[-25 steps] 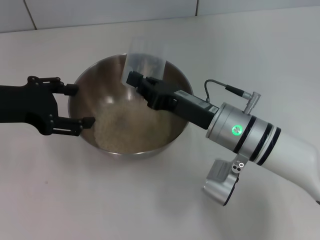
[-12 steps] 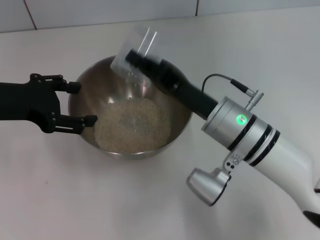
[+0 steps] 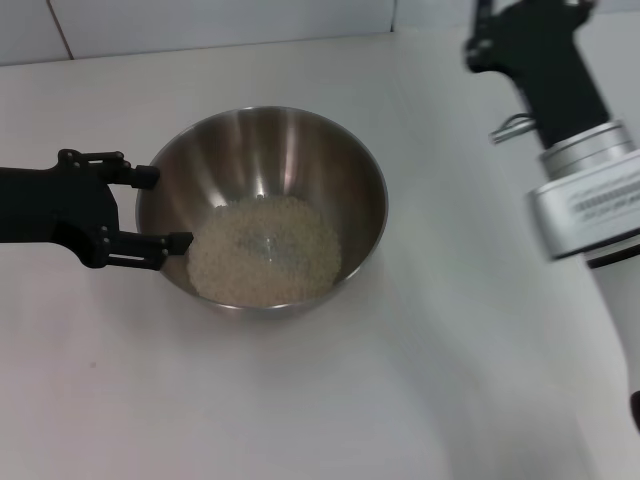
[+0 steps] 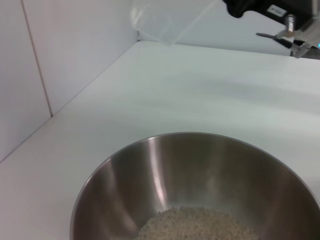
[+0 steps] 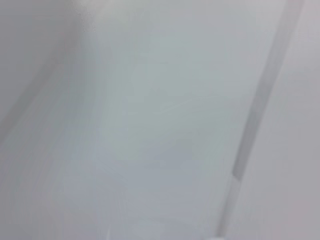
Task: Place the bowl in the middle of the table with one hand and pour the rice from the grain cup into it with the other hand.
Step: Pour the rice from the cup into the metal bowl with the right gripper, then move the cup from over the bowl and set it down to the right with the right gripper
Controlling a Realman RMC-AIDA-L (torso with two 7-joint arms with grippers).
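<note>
Bowl (image 3: 262,208) upright on white table (image 3: 330,400), mouth up, rice (image 3: 265,250) heaped in bottom. Left gripper (image 3: 165,208) at bowl's left rim, fingers apart, both tips over rim edge. Grey label on right arm (image 3: 585,205), text unreadable. Open tabletop all round bowl. Grain cup (image 4: 167,20) tilted, held aloft beyond bowl by right gripper (image 4: 235,7); its finger state cannot be told.

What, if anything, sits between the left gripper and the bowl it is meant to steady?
Nothing visible does. The left gripper is open right at the rim of the bowl, both fingertips over its left edge, with only bare table around. The rice lies inside the bowl.
</note>
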